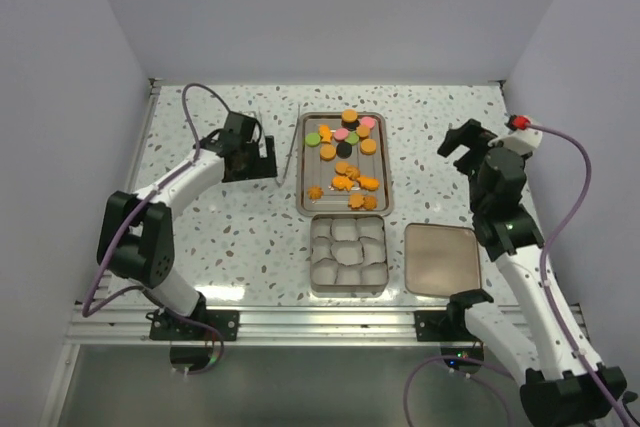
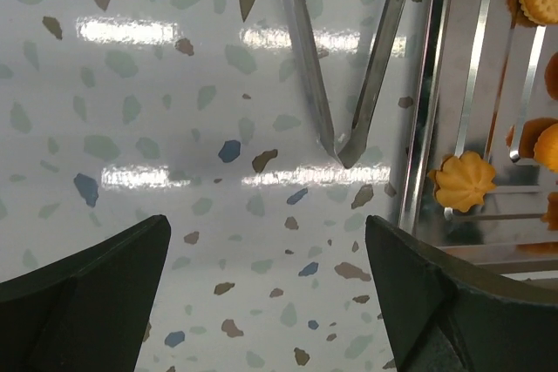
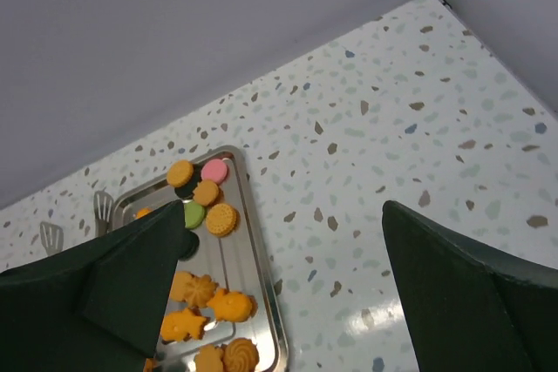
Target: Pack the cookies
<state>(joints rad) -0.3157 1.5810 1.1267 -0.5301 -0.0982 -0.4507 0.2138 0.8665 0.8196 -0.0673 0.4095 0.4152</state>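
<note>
The cookies (image 1: 343, 182) lie loose on a steel tray (image 1: 322, 179) in the middle of the table, mostly orange with a few black, green and pink. My left gripper (image 1: 262, 163) hovers open just left of the tray, over bare tabletop. In the left wrist view the left gripper (image 2: 266, 237) holds nothing, and an orange flower cookie (image 2: 465, 182) sits on the tray edge (image 2: 420, 172) to its right. My right gripper (image 1: 458, 147) stands open to the right of the tray. From the right wrist, the right gripper (image 3: 292, 208) is empty above the table beside the cookies (image 3: 214, 302).
A metal box (image 1: 347, 252) filled with pale paper cups sits just in front of the tray, its lid (image 1: 441, 259) flat to the right. Metal tongs (image 2: 336, 141) lie on the table between my left gripper and the tray. White walls enclose the table.
</note>
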